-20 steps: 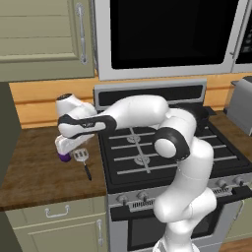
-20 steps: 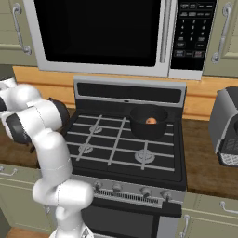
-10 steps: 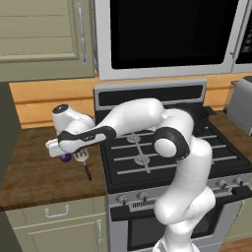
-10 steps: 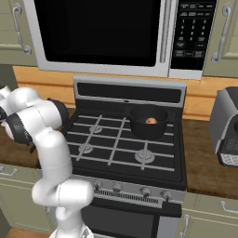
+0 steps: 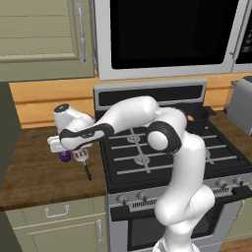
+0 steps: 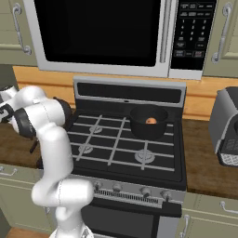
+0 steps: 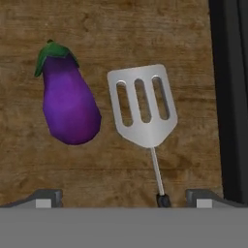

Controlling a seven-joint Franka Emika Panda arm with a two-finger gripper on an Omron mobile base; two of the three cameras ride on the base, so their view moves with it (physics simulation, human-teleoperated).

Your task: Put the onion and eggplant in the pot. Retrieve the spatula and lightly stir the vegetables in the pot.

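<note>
A glossy purple eggplant [image 7: 68,104] with a green cap lies on the wooden counter [image 7: 145,29], apart from the spatula [image 7: 143,106] to its right. The spatula's slotted silver head points away from me and its thin black handle runs back toward me. My gripper [image 7: 124,197] hovers open just above them, one fingertip [image 7: 46,197] on each side. From the left base view the gripper [image 5: 64,147] hangs low over the eggplant [image 5: 64,156], beside the spatula [image 5: 81,156]. The black pot [image 6: 148,123] stands on the stove's back right burner with the orange onion [image 6: 150,121] inside it.
The black stove [image 6: 121,144] edges the counter just right of the spatula. A microwave [image 6: 102,32] hangs above the stove. A grey coffee machine stands on the right counter. Cabinet doors [image 5: 39,34] hang above the left counter.
The hand has come down and slightly left toward the eggplant and spatula, with its jaws still wide. Pot, onion, eggplant and spatula have stayed put.
</note>
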